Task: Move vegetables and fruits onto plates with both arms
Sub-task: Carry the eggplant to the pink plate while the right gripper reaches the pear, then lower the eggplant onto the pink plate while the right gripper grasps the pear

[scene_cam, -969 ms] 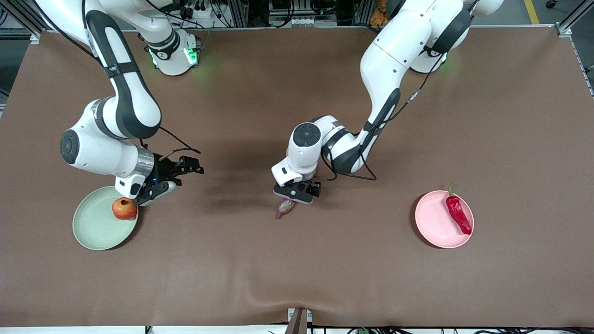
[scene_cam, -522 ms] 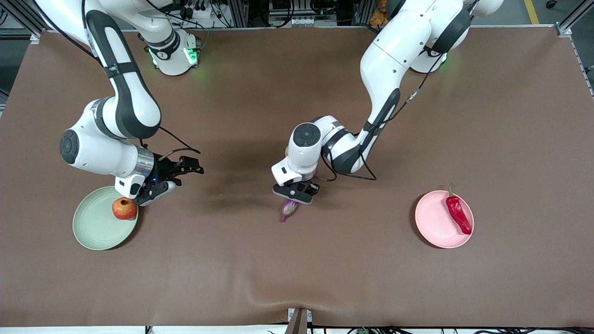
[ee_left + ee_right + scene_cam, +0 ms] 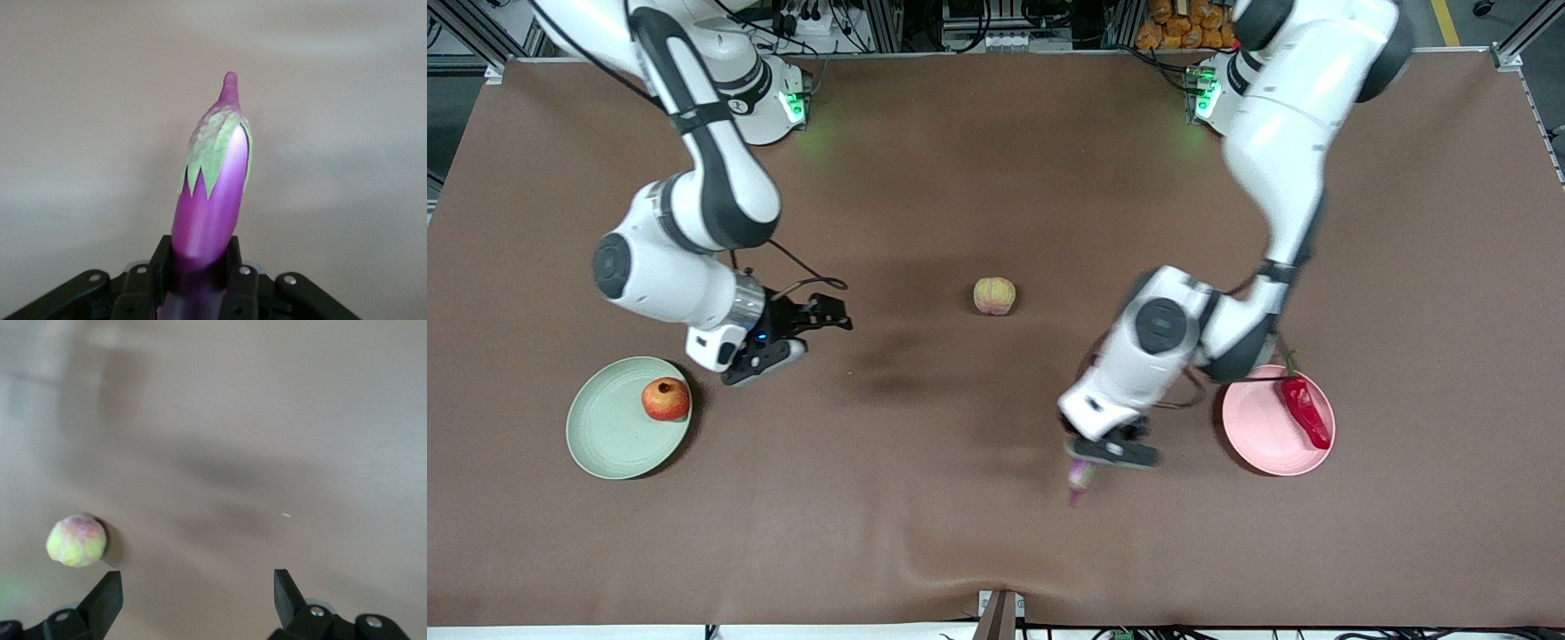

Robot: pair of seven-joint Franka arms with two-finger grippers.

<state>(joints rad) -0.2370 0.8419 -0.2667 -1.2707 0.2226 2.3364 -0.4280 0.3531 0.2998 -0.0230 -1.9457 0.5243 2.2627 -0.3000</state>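
Observation:
My left gripper point(image 3: 1104, 460) is shut on the purple eggplant point(image 3: 1080, 481), held in the air over the table beside the pale pink plate point(image 3: 1258, 433); its stem end points away from the fingers point(image 3: 200, 193). The red chili pepper point(image 3: 1304, 409) lies on the pink plate. My right gripper point(image 3: 783, 351) is open and empty, over the table beside the pale green plate point(image 3: 609, 436), which holds the red-orange pomegranate point(image 3: 665, 399). The pale yellow-pink ribbed fruit point(image 3: 994, 295) sits on the table near the middle and also shows in the right wrist view point(image 3: 77, 541).
The brown table mat point(image 3: 925, 533) has a small ridge at its edge nearest the camera. Both arm bases stand along the top edge.
My left arm has lifted the eggplant and carried it toward the pink plate, uncovering the ribbed fruit. My right gripper has moved off the green plate toward the table's middle.

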